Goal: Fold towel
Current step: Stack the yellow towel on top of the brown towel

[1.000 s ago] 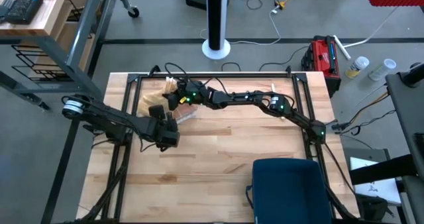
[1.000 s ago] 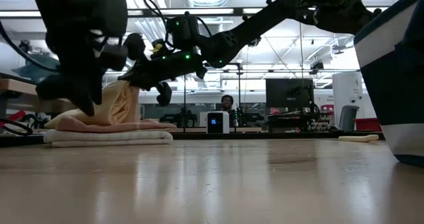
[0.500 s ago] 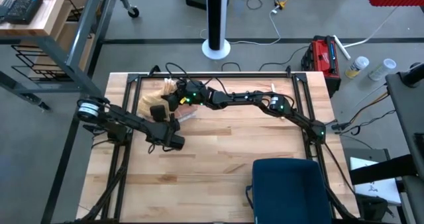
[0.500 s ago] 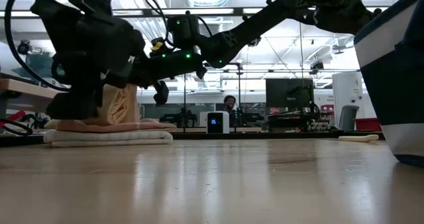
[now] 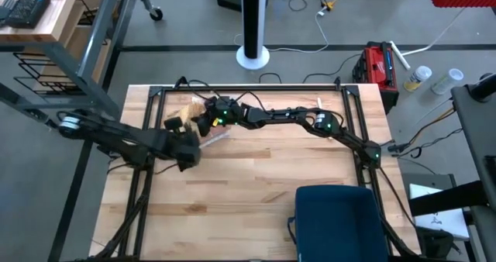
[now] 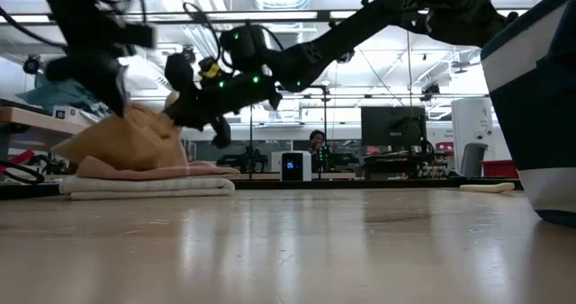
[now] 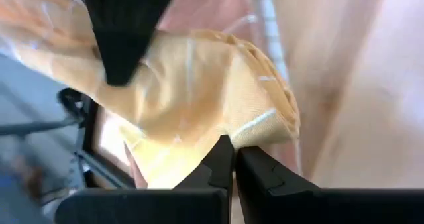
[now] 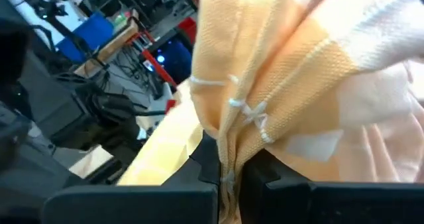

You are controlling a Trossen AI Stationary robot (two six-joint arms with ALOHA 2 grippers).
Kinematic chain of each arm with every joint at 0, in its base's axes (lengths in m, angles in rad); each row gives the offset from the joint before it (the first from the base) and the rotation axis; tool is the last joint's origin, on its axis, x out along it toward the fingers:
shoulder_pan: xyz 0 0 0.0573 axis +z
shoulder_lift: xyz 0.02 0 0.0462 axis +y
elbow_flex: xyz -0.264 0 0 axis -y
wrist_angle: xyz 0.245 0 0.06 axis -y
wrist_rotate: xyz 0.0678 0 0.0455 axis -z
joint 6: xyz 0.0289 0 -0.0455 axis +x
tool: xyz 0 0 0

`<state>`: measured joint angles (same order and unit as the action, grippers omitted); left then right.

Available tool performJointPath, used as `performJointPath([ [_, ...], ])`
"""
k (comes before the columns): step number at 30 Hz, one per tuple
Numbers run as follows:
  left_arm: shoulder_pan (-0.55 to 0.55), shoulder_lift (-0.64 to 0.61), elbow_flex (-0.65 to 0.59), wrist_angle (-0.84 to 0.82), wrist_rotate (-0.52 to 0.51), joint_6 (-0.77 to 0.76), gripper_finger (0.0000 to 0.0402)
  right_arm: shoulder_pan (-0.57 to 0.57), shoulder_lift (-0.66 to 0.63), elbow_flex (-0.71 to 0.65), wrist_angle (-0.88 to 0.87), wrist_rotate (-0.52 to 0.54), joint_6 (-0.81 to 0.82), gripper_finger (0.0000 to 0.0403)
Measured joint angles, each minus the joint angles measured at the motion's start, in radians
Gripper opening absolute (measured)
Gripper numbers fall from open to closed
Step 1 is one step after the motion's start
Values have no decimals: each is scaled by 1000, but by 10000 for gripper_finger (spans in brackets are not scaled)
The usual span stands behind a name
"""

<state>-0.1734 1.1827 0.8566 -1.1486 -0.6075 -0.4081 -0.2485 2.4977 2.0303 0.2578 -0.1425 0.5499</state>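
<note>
Above table's far-left corner, both grippers (left (image 5: 184, 140), right (image 5: 203, 119)) clamp jaws on towel (image 6: 135, 138).

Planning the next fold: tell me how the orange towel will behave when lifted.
Likely floppy: the orange towel drapes in a peak between the left end effector and right end effector. Probably light, since pinched edges carry it. It bunches into folds, so expect sagging.

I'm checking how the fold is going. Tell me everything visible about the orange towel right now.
The orange towel is soft woven cloth, pale orange with thin white stripes and loose white threads at a seam. It is lifted into a bunched, tent-like heap at the table's far left, above a flat stack of pink and white towels. The left gripper is shut on a hemmed edge; the right gripper is shut on a gathered fold.
</note>
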Motion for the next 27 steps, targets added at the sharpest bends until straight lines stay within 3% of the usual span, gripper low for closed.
performJointPath([
  [4, 1, -124, -17, -139, 112, 7, 1, 1, -22, 5, -56, -2, -78, 11],
  [7, 1, -192, -36, -212, 131, -52, 1, 12, -33, 6, -114, -5, -130, 11],
  [12, 0, -259, -117, -132, 141, -33, 0, 28, -78, 6, -225, 8, -229, 11],
  [15, 0, -261, -164, -89, 138, -4, 0, 49, -99, 7, -310, 72, -302, 11],
  [20, -2, -205, -129, -157, 18, -108, 0, 84, -130, 7, -353, 231, -420, 11],
  [27, -2, -139, -97, -184, -52, -139, 0, 99, -158, 6, -357, 356, -503, 11],
])
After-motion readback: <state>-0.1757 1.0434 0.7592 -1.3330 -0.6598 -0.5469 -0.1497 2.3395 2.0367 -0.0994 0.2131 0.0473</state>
